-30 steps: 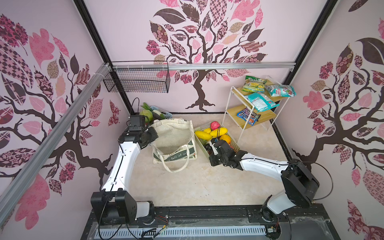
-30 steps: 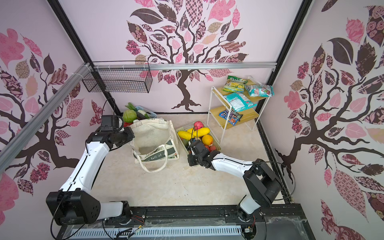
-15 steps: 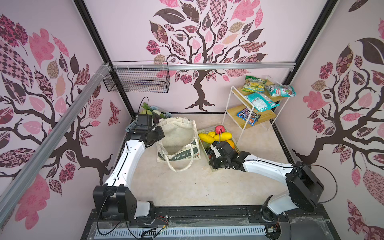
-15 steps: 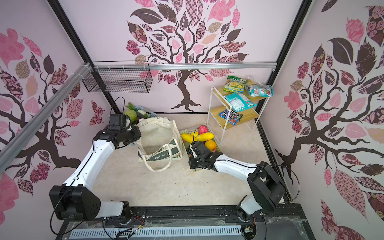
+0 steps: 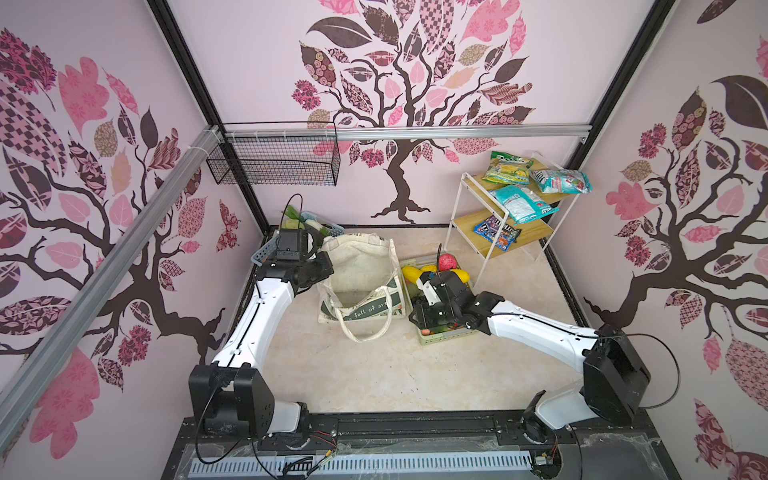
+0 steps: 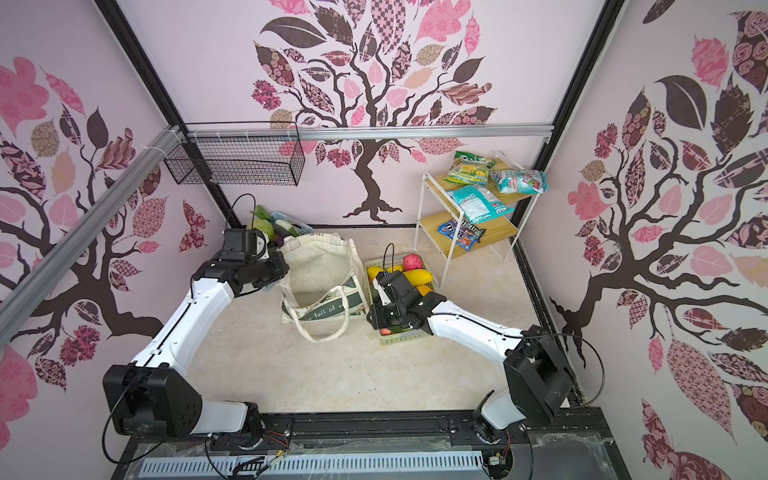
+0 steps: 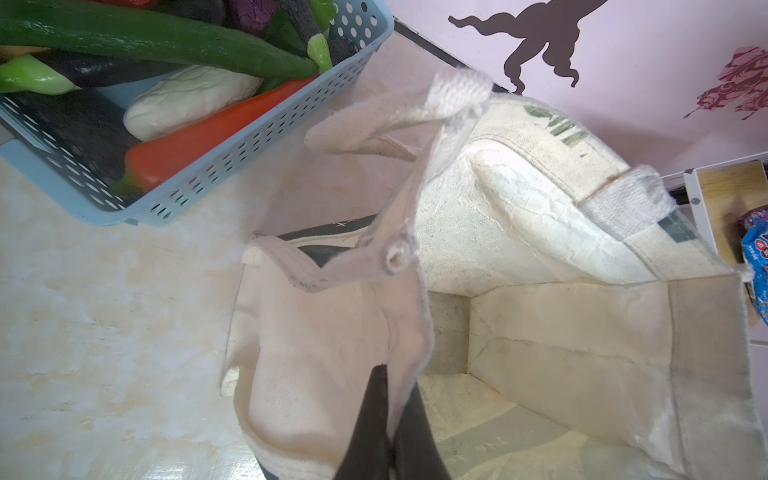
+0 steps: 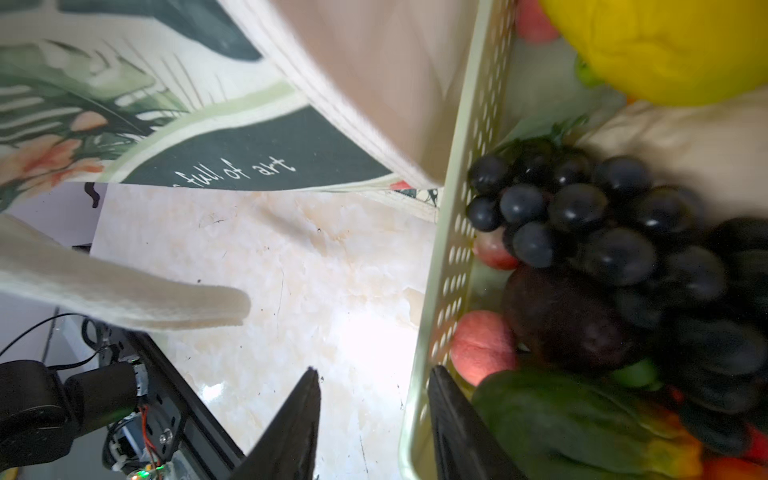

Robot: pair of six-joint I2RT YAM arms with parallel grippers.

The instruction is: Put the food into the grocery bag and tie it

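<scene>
Holding the grocery bag [image 5: 361, 270] open, food [image 6: 414, 262] not loaded yet.
Detail: left pincer [image 7: 395, 386] is clamped on the bag rim, propping the mouth open on the table [image 5: 374, 374]; inside looks empty. The right pincer [image 8: 374, 415] has its jaws apart, straddling the pale-green basket [image 8: 455, 232] wall beside the bag and gripping nothing. The dark grapes [image 8: 602, 224] and yellow fruit [image 8: 665, 50] sit in that basket. Likely next: shift over the grapes, close, lift, carry to the mouth.

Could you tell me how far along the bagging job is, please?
Done: nothing; the grocery bag looks empty inside. In hand: left gripper pinches its rim, holding it open; right gripper, open, straddles the green basket wall. Left: all food, then tying handles.
</scene>
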